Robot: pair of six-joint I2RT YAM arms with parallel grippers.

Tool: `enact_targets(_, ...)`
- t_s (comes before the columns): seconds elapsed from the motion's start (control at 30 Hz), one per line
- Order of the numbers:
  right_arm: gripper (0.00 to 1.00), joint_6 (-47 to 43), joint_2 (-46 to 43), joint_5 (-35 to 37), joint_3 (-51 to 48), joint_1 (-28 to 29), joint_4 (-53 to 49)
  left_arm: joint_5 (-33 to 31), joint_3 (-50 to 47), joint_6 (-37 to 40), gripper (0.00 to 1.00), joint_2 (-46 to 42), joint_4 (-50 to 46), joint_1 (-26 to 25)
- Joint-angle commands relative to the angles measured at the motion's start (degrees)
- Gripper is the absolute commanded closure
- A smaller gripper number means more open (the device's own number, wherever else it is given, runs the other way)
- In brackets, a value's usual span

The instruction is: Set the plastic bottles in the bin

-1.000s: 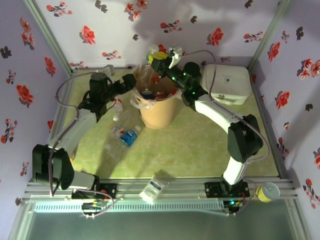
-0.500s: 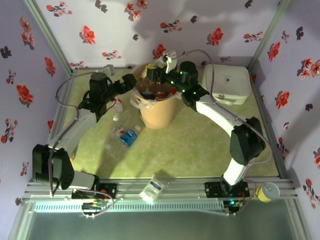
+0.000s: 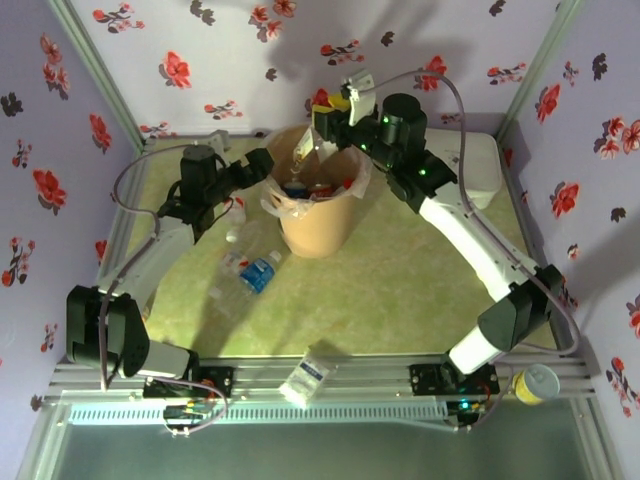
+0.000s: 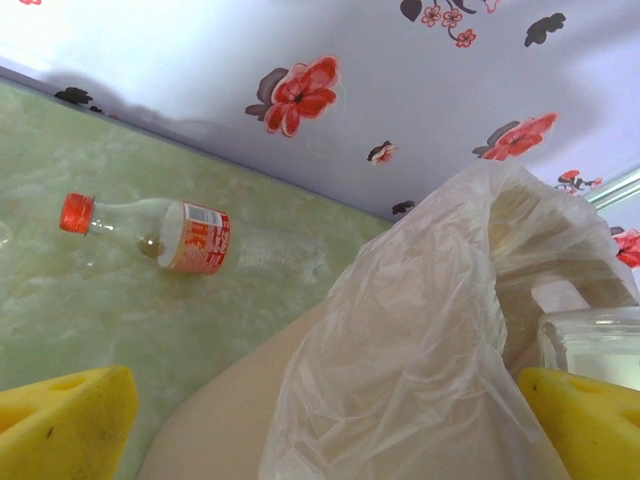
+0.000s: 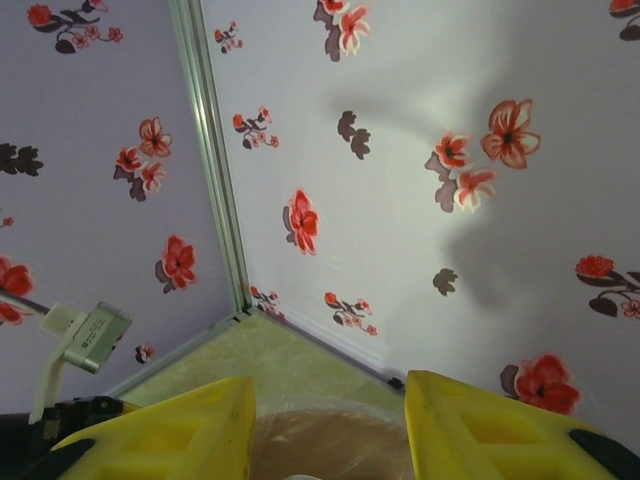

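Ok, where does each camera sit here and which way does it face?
Top external: above and behind the bases, looking down on both arms and the bin.
Left wrist: low beside the bin, facing the back wall; its yellow fingers, a red-capped bottle beyond.
Right wrist: above the bin, facing the wall corner; its yellow fingers show.
All share the bin.

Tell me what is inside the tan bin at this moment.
Inside the bin, lined with a clear bag, lie several plastic bottles with red and blue parts. Anything deeper is covered by them and the wall.
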Motion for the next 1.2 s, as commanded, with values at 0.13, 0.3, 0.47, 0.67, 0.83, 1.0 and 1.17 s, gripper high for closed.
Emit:
enact_targets(0.13, 0.92, -0.7, -0.4, 1.8, 5.8, 0.4, -14.3, 1.0, 0.3, 0.1, 0.03, 0.0, 1.5, 0.5)
enact_targets(0.3, 0.92, -0.6, 0.5, 0.1, -1.5, 1.4, -8.3, 1.3, 0.2, -0.8, 0.03, 0.8, 2.7, 0.4)
enact_targets(0.47, 0.93, -2.7, 5.2, 1.2, -1.6, 3.4, -7.6, 1.5, 0.1, -0.9, 0.03, 1.3, 2.9, 0.3)
enact_targets(0.67, 0.94, -4.2, 10.0, 3.1, -1.7, 4.8, -8.5, 1.4, 0.1, -1.2, 0.03, 1.7, 3.5, 0.2)
enact_targets(0.83, 0.92, -3.6, 12.2, 3.3, -3.1, 5.5, -8.8, 1.5, 0.3, -1.1, 0.03, 2.1, 3.4, 0.3)
enact_targets(1.0, 0.49, -4.5, 10.5, 5.0, -1.0, 5.5, -10.2, 1.6, 0.7, -0.9, 0.03, 2.3, 3.2, 0.3)
enact_targets(1.17, 0.27, -7.3, 7.9, 6.1, 5.4, 5.3, -15.4, 1.6, 1.3, -0.4, 0.03, 2.4, 2.7, 0.2)
